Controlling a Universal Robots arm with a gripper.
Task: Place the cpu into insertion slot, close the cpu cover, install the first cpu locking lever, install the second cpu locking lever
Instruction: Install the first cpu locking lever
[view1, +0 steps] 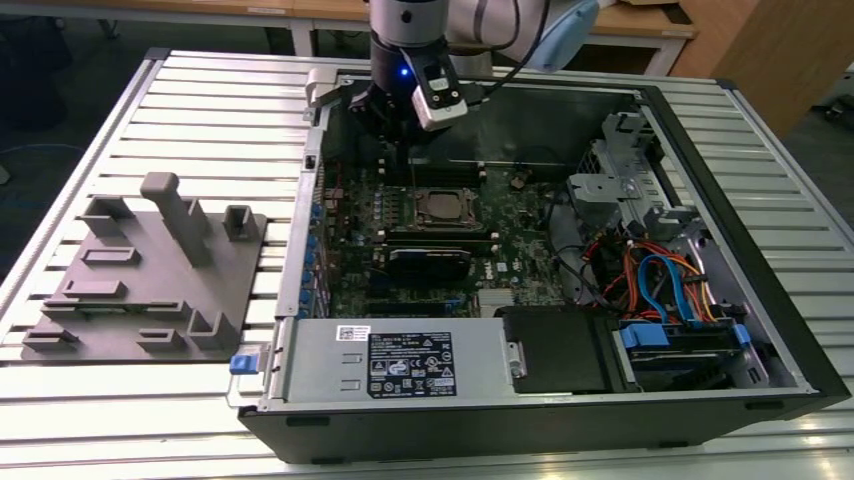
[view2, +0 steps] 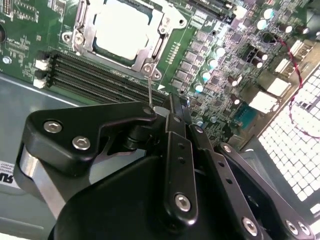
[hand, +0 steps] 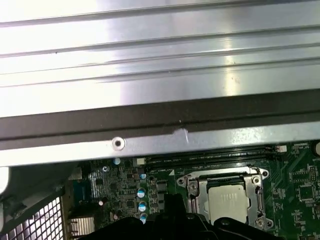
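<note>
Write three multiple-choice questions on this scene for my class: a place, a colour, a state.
1. Where is the cpu? A on the grey tray; B on the circuit board inside the case; C on the table.
2. What colour is the circuit board? A blue; B green; C red.
3. How is the cpu cover? A standing upright; B taken away; C lying flat around the cpu.
Answers: B, the cpu sits on the circuit board; B, its surface is green; C, the cpu cover lies flat.

The second wrist view's edge cuts off the cpu cover (view2: 84, 30).
</note>
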